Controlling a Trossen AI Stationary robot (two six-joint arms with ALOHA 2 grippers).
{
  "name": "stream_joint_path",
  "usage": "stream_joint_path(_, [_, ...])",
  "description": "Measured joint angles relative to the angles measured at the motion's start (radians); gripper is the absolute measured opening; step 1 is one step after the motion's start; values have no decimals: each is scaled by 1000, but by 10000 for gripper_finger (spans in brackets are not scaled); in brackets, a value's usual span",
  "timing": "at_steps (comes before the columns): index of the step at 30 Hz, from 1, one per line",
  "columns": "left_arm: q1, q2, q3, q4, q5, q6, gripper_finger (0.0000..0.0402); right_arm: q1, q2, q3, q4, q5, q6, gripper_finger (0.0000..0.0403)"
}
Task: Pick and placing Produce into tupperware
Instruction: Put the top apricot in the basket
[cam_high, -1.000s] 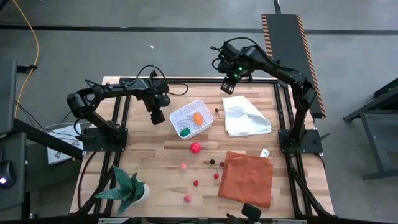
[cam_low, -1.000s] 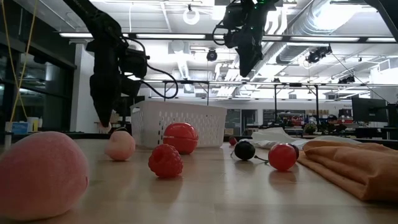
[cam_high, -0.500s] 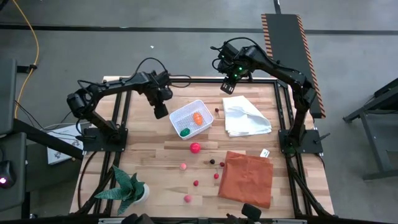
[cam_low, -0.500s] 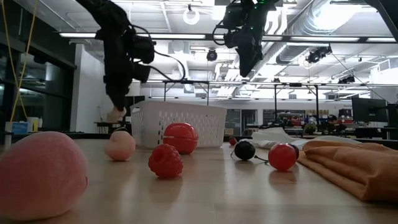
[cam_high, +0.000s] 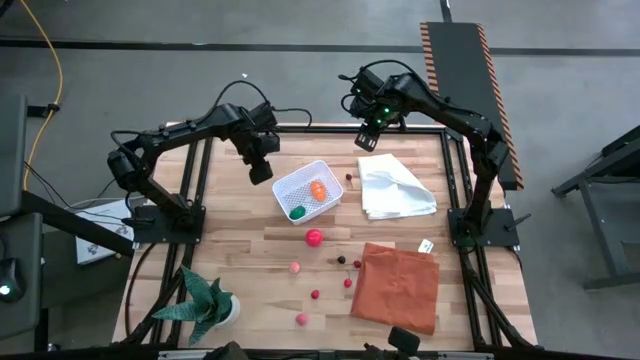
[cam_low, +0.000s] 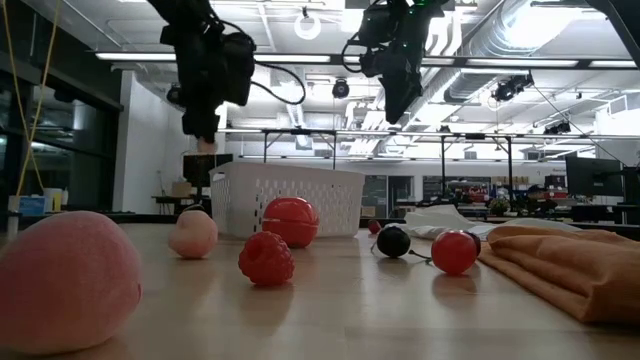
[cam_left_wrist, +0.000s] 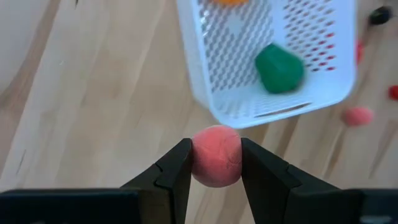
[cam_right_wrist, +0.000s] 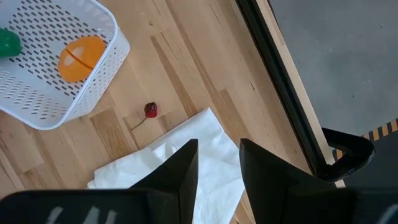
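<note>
One pink ball (cam_left_wrist: 215, 155) sits pinched in the left gripper (cam_left_wrist: 215, 163), raised above the counter (cam_high: 250, 240) just short of the tub's (cam_high: 325, 172) near wall. Carry it on over the rim until it hangs above the bare mesh beside the green piece (cam_left_wrist: 279, 68) (the orange one (cam_high: 317, 189) lies farther in), then lower before letting go, so it cannot bounce out. The right gripper (cam_right_wrist: 217, 163) waits beyond the tub, jaws parted, empty.

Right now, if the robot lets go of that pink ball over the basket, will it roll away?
Probably not far. The pink ball is round, so it would likely roll, but the left hand holds it beside the white tub, whose walls should stop it once inside. It looks soft and light, so a bounce seems small.
</note>
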Motion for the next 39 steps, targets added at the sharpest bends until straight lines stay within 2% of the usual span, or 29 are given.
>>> stream_joint_path(6, [-81,0,40,29,7,0,118,0,0,0,0,0,0,108])
stream_joint_path(17, [-306,0,42,231,4,-74,118,0,0,0,0,0,0,108])
stream_joint_path(21, [-360,2,42,275,-94,-79,118,0,0,0,-4,0,0,108])
stream_joint_path(24, [-378,13,40,288,-162,-78,118,-2,0,0,-7,0,0,108])
stream_joint_path(39, [-380,178,40,299,-258,-81,118,-88,0,0,-49,1,-16,108])
